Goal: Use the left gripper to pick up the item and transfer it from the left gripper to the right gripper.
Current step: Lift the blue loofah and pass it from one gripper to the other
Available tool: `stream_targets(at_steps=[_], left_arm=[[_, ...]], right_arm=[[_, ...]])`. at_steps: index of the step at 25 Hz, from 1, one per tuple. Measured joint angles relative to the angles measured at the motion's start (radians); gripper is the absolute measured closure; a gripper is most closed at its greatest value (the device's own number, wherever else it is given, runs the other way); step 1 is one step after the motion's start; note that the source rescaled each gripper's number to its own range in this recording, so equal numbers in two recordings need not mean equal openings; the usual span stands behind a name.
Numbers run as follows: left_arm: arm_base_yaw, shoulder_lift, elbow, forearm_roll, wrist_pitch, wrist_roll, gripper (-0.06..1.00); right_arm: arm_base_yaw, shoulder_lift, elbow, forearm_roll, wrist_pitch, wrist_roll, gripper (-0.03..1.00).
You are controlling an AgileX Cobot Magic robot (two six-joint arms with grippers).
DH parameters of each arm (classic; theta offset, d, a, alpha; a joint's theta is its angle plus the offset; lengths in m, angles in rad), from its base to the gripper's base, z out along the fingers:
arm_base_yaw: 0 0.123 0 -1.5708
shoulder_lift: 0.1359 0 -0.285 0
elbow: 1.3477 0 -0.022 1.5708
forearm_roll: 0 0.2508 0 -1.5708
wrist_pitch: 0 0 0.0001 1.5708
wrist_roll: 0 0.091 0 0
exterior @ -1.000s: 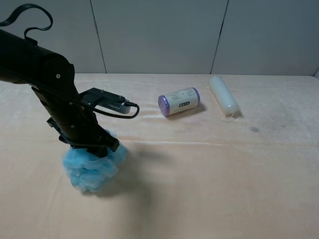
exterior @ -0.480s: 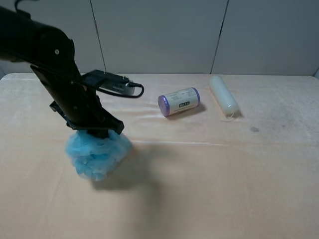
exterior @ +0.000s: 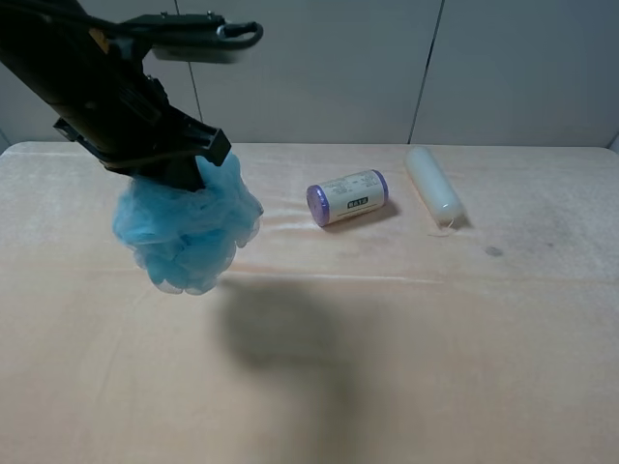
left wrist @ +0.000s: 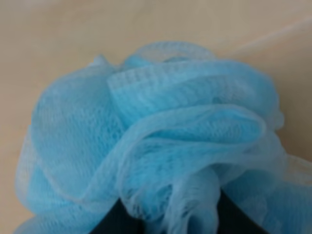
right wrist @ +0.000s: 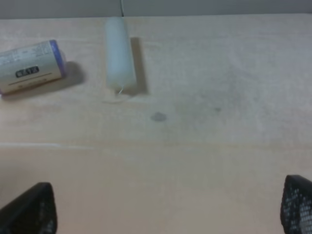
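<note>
The light-blue mesh pouf [exterior: 189, 232] hangs in the air above the left part of the table, with its shadow on the surface below. My left gripper [exterior: 184, 174], all black, is shut on the pouf's top. In the left wrist view the pouf [left wrist: 146, 141] fills the middle and lower part of the picture and only the dark fingers [left wrist: 109, 222] show at its base. My right gripper [right wrist: 163, 207] is open and empty, with its two black fingertips [right wrist: 29, 209] far apart above bare table. It is out of the exterior high view.
A purple-capped cream canister [exterior: 347, 197] lies on its side at the middle back; it also shows in the right wrist view [right wrist: 29, 66]. A cream-white tube [exterior: 434, 184] lies to its right. A small dark spot [exterior: 494, 252] marks the beige table [exterior: 435, 338].
My left gripper has lifted the pouf off the table and carried it up and slightly right. The canister and the tube have not moved.
</note>
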Motion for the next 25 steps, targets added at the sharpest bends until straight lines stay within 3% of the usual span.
stream_targets(at_steps=[4, 13, 18, 25], left_arm=[[0.0, -0.023, -0.013, -0.099, 0.008, 0.03, 0.87], [-0.011, -0.026, -0.078, -0.45, -0.034, 0.251, 0.89], [-0.011, -0.015, -0.081, -0.604, -0.062, 0.339, 0.89], [-0.012, 0.087, -0.081, -0.886, -0.063, 0.507, 0.89]], right_arm=[[0.0, 0.0, 0.0, -0.02, -0.001, 0.016, -0.03], [0.0, 0.067, -0.028, 0.032, -0.01, -0.015, -0.03], [0.0, 0.228, -0.099, 0.152, -0.074, -0.194, -0.03], [0.076, 0.386, -0.126, 0.474, -0.155, -0.502, -0.03]])
